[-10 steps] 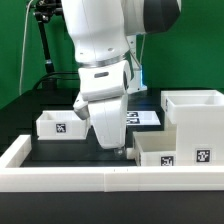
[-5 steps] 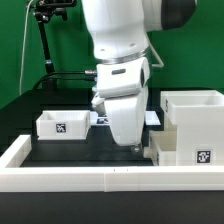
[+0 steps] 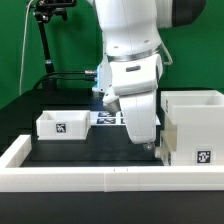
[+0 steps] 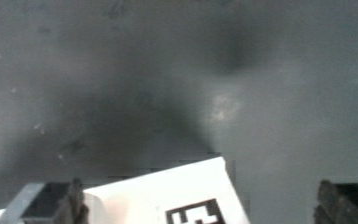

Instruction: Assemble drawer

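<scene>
A small open white drawer box (image 3: 62, 124) with a black tag stands at the exterior view's left. A taller white drawer housing (image 3: 195, 125) with a tag stands at the right. My gripper (image 3: 148, 146) hangs low just left of the housing and the low white drawer is nearly shut in it. In the wrist view my gripper (image 4: 204, 208) is open, its dark fingers (image 4: 60, 205) wide apart over the dark table. The corner of a white tagged part (image 4: 167, 195) lies between them, close to one finger. I cannot tell if it touches.
A white rim (image 3: 100, 178) runs along the front of the table and up the left side. The marker board (image 3: 112, 118) lies flat behind the arm. A black stand (image 3: 45, 45) rises at the back left.
The arm has swung from the middle of the table toward the exterior view's right. The low white drawer has now gone almost fully into the housing. The other parts have not moved.
</scene>
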Robot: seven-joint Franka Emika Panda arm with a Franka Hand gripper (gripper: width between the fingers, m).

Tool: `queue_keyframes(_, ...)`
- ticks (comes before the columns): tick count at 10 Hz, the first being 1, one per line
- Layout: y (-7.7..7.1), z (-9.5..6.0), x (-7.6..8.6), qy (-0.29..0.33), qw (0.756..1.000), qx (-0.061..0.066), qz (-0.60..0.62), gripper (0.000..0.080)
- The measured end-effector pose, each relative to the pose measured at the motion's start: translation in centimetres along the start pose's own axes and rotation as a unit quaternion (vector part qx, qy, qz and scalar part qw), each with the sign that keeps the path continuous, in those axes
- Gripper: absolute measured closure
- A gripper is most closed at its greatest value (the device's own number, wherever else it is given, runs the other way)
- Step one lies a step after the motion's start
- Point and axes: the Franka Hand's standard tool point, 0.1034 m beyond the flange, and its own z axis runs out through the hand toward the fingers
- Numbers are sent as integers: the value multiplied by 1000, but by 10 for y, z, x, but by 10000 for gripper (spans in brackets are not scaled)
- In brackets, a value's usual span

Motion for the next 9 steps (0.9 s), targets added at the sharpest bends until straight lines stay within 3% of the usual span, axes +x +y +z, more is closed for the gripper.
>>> queue_keyframes(3,1,-1,-3,-1,1000,-2,4,150)
queue_keyframes(4,-3,-1,-16,-4,1000,-2,12,150)
queue_keyframes(6,-14,-6,-43,-11,999,-15,32,150)
queue_keyframes(8,-27,-12,-60,-14,999,-17,49,150)
queue_keyframes(9,-33,-18,-67,-17,998,-25,57,150)
